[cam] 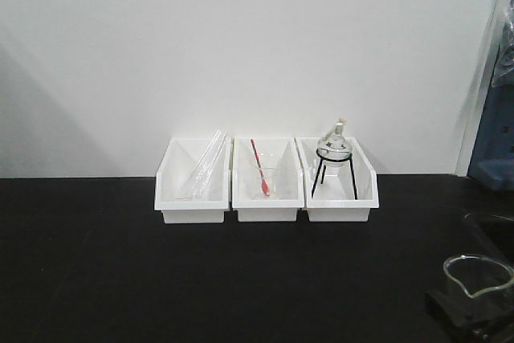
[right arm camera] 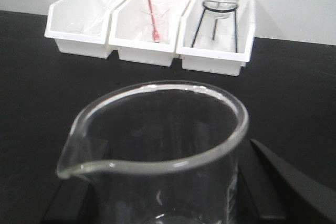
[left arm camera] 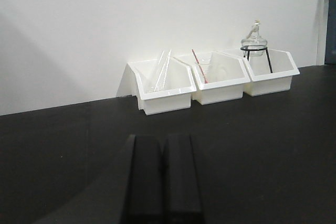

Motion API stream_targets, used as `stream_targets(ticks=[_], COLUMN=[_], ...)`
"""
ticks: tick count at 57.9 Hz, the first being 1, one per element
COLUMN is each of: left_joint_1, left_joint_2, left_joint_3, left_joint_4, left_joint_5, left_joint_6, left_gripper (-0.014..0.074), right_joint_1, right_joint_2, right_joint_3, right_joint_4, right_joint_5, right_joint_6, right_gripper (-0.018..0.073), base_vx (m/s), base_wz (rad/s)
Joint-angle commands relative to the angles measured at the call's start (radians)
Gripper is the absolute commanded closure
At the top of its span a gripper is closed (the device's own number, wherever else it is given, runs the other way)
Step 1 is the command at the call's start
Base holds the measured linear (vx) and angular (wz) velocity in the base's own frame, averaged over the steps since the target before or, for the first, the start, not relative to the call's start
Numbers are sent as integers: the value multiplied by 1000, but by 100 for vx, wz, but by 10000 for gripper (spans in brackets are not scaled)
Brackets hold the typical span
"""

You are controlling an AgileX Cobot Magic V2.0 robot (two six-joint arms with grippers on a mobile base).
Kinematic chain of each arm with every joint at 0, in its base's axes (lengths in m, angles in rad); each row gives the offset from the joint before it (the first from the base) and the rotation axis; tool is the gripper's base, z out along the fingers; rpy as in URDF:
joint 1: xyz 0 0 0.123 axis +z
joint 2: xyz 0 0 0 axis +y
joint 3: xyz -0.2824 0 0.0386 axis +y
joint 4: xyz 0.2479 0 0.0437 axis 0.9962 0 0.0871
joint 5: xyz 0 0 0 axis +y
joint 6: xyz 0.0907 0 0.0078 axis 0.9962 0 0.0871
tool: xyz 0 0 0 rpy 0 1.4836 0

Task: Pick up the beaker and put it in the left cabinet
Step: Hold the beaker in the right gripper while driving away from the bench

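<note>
The right gripper (cam: 470, 312) pinches the beaker (right arm camera: 157, 150), one dark finger (right arm camera: 286, 182) on each side of the glass wall. The beaker stands upright, long axis vertical, open mouth up and pour spout to the left in the wrist view. It is at the near right of the black worktop (cam: 120, 279); I cannot tell whether its base touches. The left gripper (left arm camera: 161, 182) is pressed together and empty, level and raised over the worktop, well apart from the beaker. So the carry falls to the right arm. The left cabinet is in no view, so its bearing cannot be read. Against the wall, well beyond, stand three white bins (cam: 267, 198) holding glass tubes (cam: 201, 168), a cup with a red stirrer (cam: 259, 170) and a flask on a tripod (cam: 334, 154).
</note>
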Motion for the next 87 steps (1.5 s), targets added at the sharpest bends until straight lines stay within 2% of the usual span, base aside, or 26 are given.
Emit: stream_targets(ticks=[1,20,87], left_joint_1=[-6,-6,-6], left_joint_2=[-19,-19,-19], left_joint_3=[16,16,16], left_joint_4=[-8,-8,-8], left_joint_5=[-84,-84,-84], left_joint_6=[-3,-3,-3], left_gripper=[596,596,596], right_joint_1=[-5,-5,-3], right_joint_2=[-66,-168,-167], right_joint_3=[-25,-25,-25], right_joint_4=[1,1,1], right_joint_5=[-9,15,15], right_joint_6=[-1,-5,-5], right_gripper=[564,564,564], base_vx=[0,0,-2], base_wz=[0,0,9])
